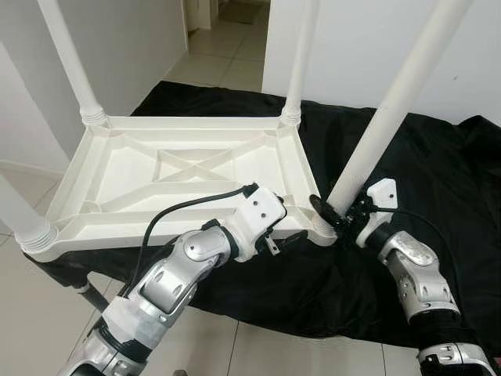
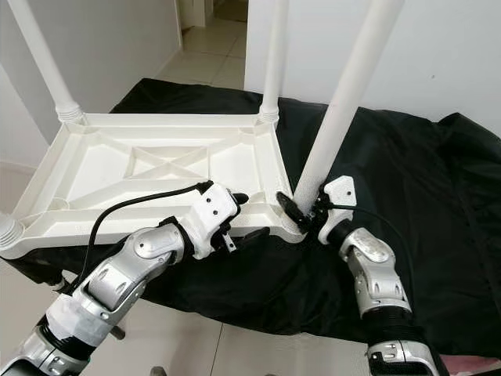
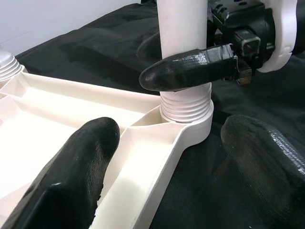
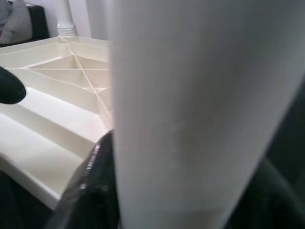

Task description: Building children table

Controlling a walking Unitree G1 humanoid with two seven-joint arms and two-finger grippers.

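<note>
Upturned white tabletop [image 1: 188, 168] on black cloth [image 1: 438, 180] had 4 legs fitted. Last leg [image 1: 376, 133] was clasped by right gripper [image 1: 338, 215]; left gripper [image 1: 286, 223] was spread, hovering at rim. Assembly judged approx. done; flipping left.

**Soft daylight, sharp head views, one blurred wrist view**

The room is bright and evenly lit, the light soft and diffuse, with no hard shadows. The white table [image 1: 188, 168] is close to washed out on its ribs, while the black cloth [image 1: 438, 180] swallows detail and shows only faint sheen on its folds. Both eye views are sharp, with no motion blur; the legs lean outward toward the frame edges from wide-lens distortion. In the left wrist view the near fingers [image 3: 71, 181] are soft and out of focus, and the leg socket [image 3: 186, 107] is crisp. The right wrist view is blurred: the leg [image 4: 200, 109] fills it as a pale smear, too near to focus.
</note>
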